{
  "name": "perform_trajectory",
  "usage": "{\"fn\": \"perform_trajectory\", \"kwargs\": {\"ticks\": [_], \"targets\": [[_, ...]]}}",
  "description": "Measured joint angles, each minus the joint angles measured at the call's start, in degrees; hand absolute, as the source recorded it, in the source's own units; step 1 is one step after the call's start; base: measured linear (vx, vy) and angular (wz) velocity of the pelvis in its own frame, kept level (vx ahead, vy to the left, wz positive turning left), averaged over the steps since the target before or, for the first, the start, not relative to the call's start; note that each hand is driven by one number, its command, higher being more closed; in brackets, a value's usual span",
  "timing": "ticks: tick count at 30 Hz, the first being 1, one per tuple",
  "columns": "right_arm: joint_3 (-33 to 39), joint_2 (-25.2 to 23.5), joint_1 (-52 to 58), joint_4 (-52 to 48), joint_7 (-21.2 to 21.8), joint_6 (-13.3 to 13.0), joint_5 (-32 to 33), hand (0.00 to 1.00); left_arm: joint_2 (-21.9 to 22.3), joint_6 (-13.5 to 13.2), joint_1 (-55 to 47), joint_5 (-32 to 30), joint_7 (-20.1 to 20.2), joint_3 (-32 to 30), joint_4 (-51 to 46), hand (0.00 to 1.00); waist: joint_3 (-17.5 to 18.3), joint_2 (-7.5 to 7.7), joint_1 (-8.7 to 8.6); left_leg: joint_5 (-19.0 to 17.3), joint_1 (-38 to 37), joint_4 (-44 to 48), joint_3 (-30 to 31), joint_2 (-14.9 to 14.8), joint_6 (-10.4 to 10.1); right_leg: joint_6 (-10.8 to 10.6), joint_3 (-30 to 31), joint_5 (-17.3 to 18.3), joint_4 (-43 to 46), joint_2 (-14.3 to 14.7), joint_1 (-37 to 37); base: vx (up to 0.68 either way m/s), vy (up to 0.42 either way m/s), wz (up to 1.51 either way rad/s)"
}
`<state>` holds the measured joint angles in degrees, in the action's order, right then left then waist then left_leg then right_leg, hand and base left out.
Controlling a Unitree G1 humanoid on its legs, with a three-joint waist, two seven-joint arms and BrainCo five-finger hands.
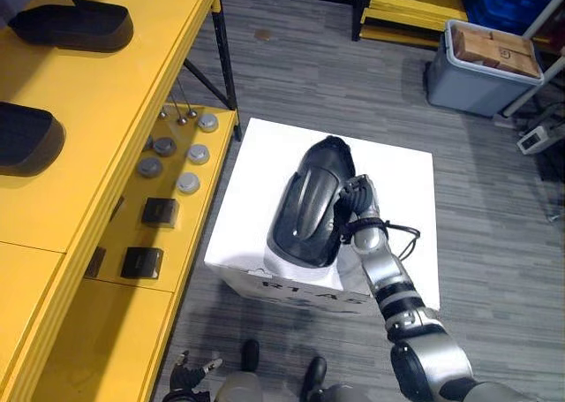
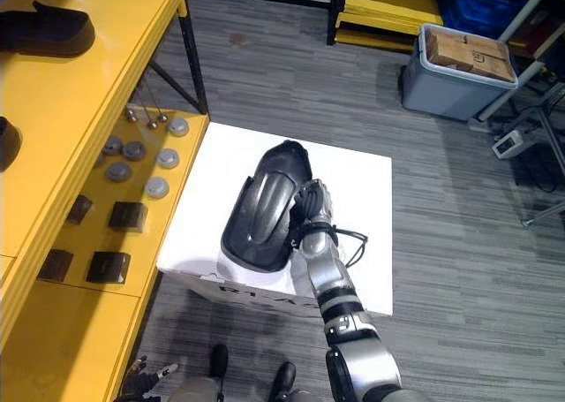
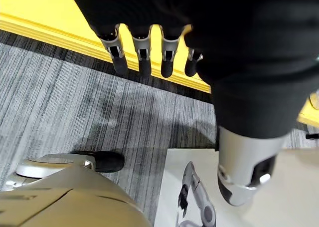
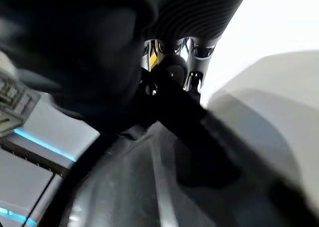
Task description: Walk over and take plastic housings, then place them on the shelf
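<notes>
plastic housing (image 1: 309,208): a long, domed shell of glossy black plastic with moulded ribs along its back. it lies lengthwise on the white box, its near end reaching the box's front edge.
right hand (image 1: 360,209): at the housing's right rim, silver fingers curled over the edge and clamped on it. the right wrist view shows the dark rim running right under the fingers.
left hand (image 3: 142,47): in its own wrist view it hangs over the floor by the shelf's yellow edge. the dark-tipped fingers are straight, slightly apart, and hold nothing.
white box (image 1: 397,181): a flat-topped, matt, square-cornered carton standing on the floor just beside the shelf.
yellow shelf (image 1: 115,110): smooth painted boards on dark metal legs, with a lower level beneath the top board.
shelved housings (image 1: 75,24): two more black shells rest on the top board, well apart from each other.
grey discs (image 1: 187,183): small round caps on the lower level.
black blocks (image 1: 160,211): small square pieces near the discs.
grey bin (image 1: 468,88): a plastic tub holding wooden blocks (image 1: 494,49).
floor (image 1: 309,75): grey carpet with a fine streaked weave.
</notes>
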<state>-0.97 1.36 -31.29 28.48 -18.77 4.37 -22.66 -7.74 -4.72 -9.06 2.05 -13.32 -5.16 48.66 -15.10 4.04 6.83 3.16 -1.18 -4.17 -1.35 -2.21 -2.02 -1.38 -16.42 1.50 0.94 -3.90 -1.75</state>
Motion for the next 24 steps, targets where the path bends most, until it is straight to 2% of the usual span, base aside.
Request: {"fn": "perform_trajectory", "kwargs": {"ticks": [7,12,15,17,18,20,24], "targets": [[0.44,-0.01,7.99,-12.57,-1.49,-0.55,0.11,1.00,0.93,-0.01,-1.27,0.00,0.06,-2.88,-0.03,0.00,1.10,-0.34,-1.35,0.01,-0.24,0.17,0.78,0.49,0.02,-0.26,-0.56,0.18,0.56,-0.52,-0.33,-0.02,0.023,0.05],[1.06,0.21,11.84,-17.79,-2.62,-1.25,0.14,1.00,2.25,-0.08,-2.37,-0.04,0.00,-4.64,-0.93,0.00,3.52,-1.65,-1.71,0.01,-0.29,0.38,1.58,0.61,0.03,-0.48,-1.44,0.47,0.59,-0.68,-0.91,0.00,0.007,0.09],[1.00,0.72,12.94,-23.49,-3.13,-3.46,0.25,1.00,2.82,-0.25,-4.07,-0.04,-0.16,-4.64,-6.99,0.00,4.00,-1.97,-1.73,-0.02,-0.31,0.58,1.65,0.38,0.03,-0.36,-1.44,0.71,1.08,-0.53,-0.83,0.00,0.000,0.00],[1.05,1.18,13.24,-25.72,-3.69,-4.46,0.38,1.00,3.00,-0.61,-5.89,0.01,-0.62,-4.82,-14.96,0.00,4.77,-1.98,-1.75,-0.04,-0.33,0.62,1.70,0.36,0.04,-0.11,-1.45,1.53,2.59,-0.66,-0.18,0.00,0.000,0.00],[1.04,1.15,13.24,-25.91,-3.75,-4.51,0.38,1.00,3.13,-0.70,-6.23,0.01,-0.69,-5.04,-16.37,0.00,4.90,-2.01,-1.78,-0.04,-0.34,0.63,1.74,0.40,0.05,-0.08,-1.48,1.57,2.63,-0.66,-0.19,0.00,0.000,0.00],[1.04,1.15,13.62,-27.22,-3.79,-4.97,0.97,1.00,4.64,-1.55,-7.49,0.02,-1.86,-6.99,-26.44,0.00,6.01,-2.14,-1.79,-0.04,-0.42,0.64,1.79,0.41,0.05,-0.13,-1.54,1.79,2.81,-0.65,-0.25,0.00,0.000,0.00],[0.95,1.12,13.93,-28.17,-3.77,-5.54,1.59,1.00,5.08,-3.79,-7.66,0.00,-2.75,-6.95,-34.78,0.00,7.55,-2.67,-1.83,-0.03,-0.48,0.69,2.13,0.52,0.09,-0.17,-1.77,1.98,3.02,-0.82,-0.35,0.01,0.002,0.03]]}}
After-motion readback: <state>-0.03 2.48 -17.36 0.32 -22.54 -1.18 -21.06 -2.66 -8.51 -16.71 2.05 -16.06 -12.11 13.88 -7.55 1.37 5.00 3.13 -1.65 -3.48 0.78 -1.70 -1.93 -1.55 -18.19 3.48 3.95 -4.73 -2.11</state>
